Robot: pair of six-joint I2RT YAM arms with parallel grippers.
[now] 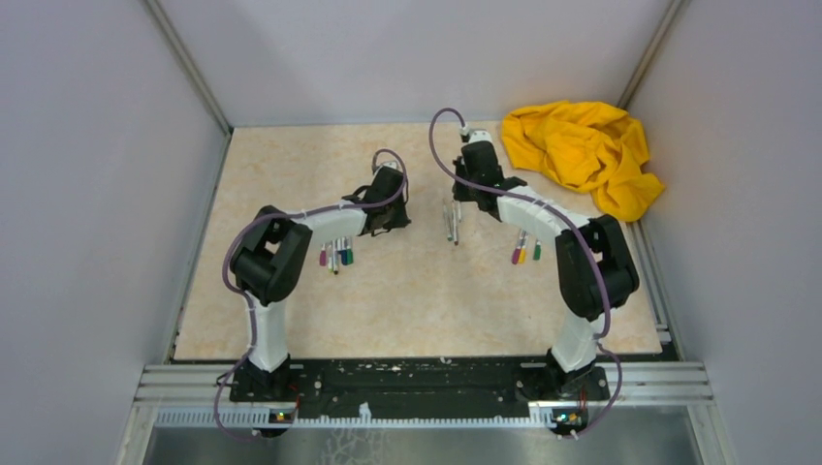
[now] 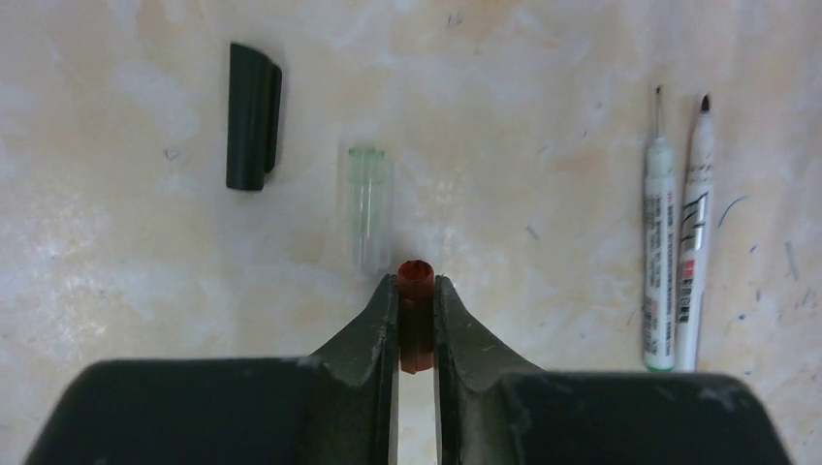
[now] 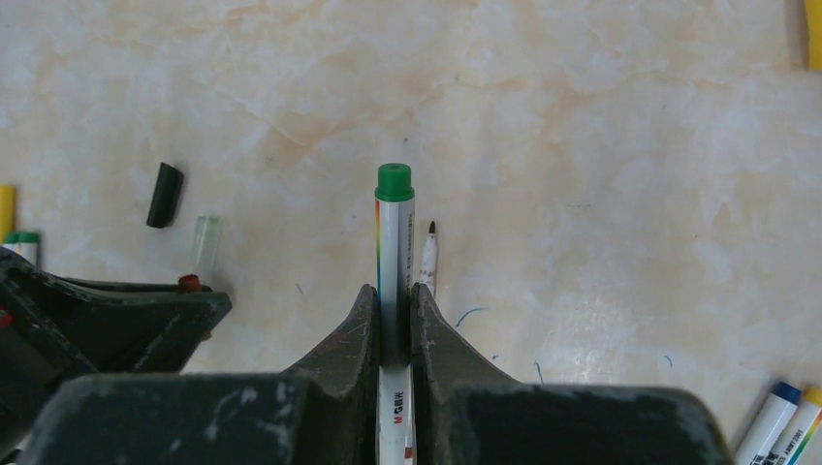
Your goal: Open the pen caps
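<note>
My left gripper (image 2: pixel 417 287) is clenched on a red cap (image 2: pixel 417 271), jaws nearly closed, about midway between the side edges of the desk (image 1: pixel 426 310). My right gripper (image 3: pixel 395 295) pinches a green-ended pen (image 3: pixel 393 232). A dark cap (image 2: pixel 252 116) and a clear cap (image 2: pixel 368 199) lie loose just ahead.

From the middle of the table (image 1: pixel 417 310) on my overhead feed, the cloth (image 1: pixel 582 155) sits at two o'clock in the far right corner. The left pen cluster (image 1: pixel 337 255) is at nine o'clock and the right pen cluster (image 1: pixel 524 253) at three. On my left wrist feed, from the held cap (image 2: pixel 417 329) in my left gripper (image 2: pixel 417 286), the nearer loose cap (image 2: pixel 368 203) lies at eleven o'clock, the farther loose cap (image 2: pixel 252 116) beyond it on much the same bearing, and a pair of bare pens (image 2: pixel 659 252) side by side near half past two.
</note>
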